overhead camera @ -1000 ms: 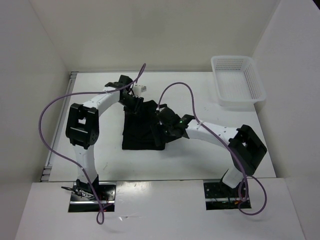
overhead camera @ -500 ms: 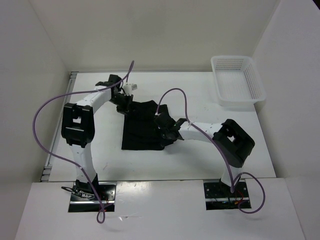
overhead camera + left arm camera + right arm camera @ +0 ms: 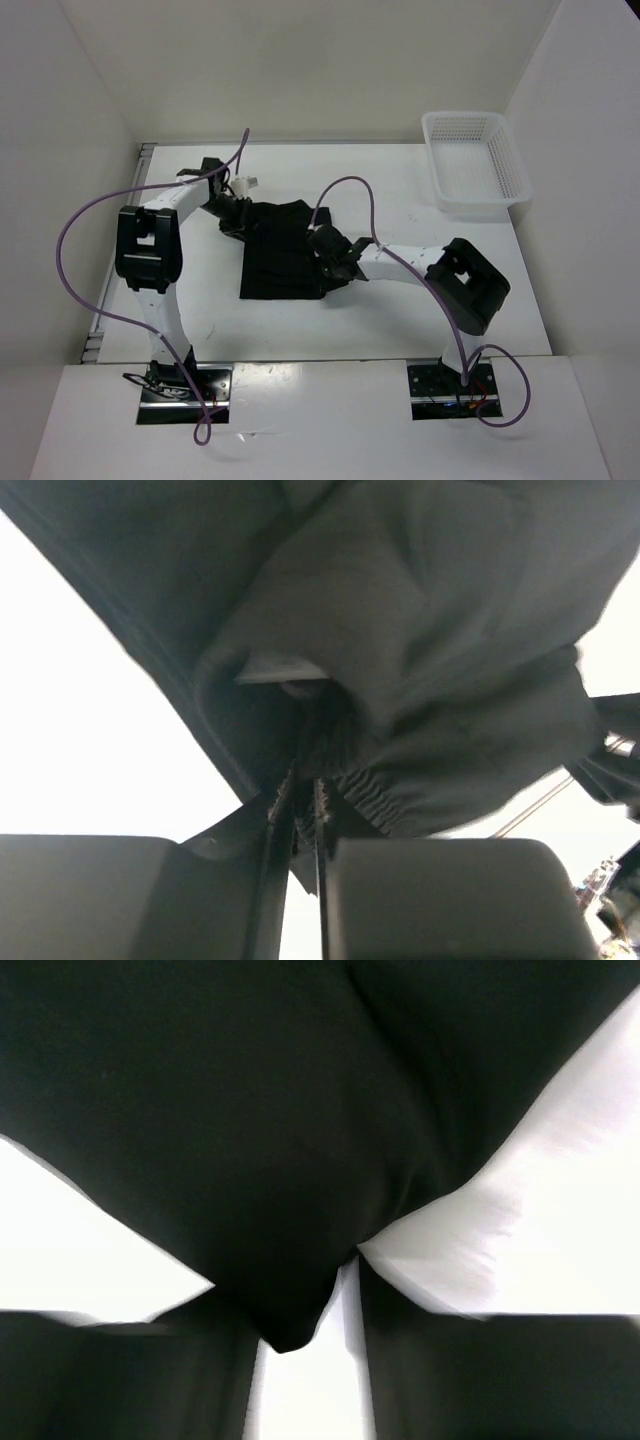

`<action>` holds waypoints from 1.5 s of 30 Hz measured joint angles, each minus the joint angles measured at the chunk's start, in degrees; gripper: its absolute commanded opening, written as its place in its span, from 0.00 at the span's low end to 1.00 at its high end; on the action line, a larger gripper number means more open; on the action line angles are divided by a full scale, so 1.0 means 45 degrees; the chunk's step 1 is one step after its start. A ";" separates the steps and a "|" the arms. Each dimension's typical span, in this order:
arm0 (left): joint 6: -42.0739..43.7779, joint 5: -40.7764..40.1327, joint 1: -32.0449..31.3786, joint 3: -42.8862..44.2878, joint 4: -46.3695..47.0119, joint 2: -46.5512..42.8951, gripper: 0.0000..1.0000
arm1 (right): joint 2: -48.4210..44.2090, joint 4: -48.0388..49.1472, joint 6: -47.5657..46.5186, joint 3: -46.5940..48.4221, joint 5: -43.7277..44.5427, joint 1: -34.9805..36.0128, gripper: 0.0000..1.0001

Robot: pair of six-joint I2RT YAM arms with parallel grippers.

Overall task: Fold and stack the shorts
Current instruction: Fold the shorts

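The black shorts (image 3: 275,260) lie mostly flat in the middle of the white table. My left gripper (image 3: 232,208) is at their far left corner. In the left wrist view the gripper (image 3: 300,780) is shut on the gathered waistband of the shorts (image 3: 430,630), and a pale label patch (image 3: 280,668) shows just above the jaws. My right gripper (image 3: 326,250) is at the shorts' right edge. In the right wrist view the gripper (image 3: 310,1280) is partly open, with a fold of the shorts (image 3: 200,1110) between its tips.
A white mesh basket (image 3: 430,160) stands at the far right of the table (image 3: 400,180). White walls enclose the table on the left, back and right. Purple cables loop above both arms.
The left gripper has moved left, and the shorts have shifted slightly left with it. The left gripper has pulled the far corner out toward the far left. The right arm has lowered toward the table.
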 measured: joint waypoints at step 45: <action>0.0005 0.0622 0.0044 0.2200 0.1195 0.0471 0.00 | -0.2739 0.1122 -0.0253 -0.1180 -0.3925 -0.2953 0.78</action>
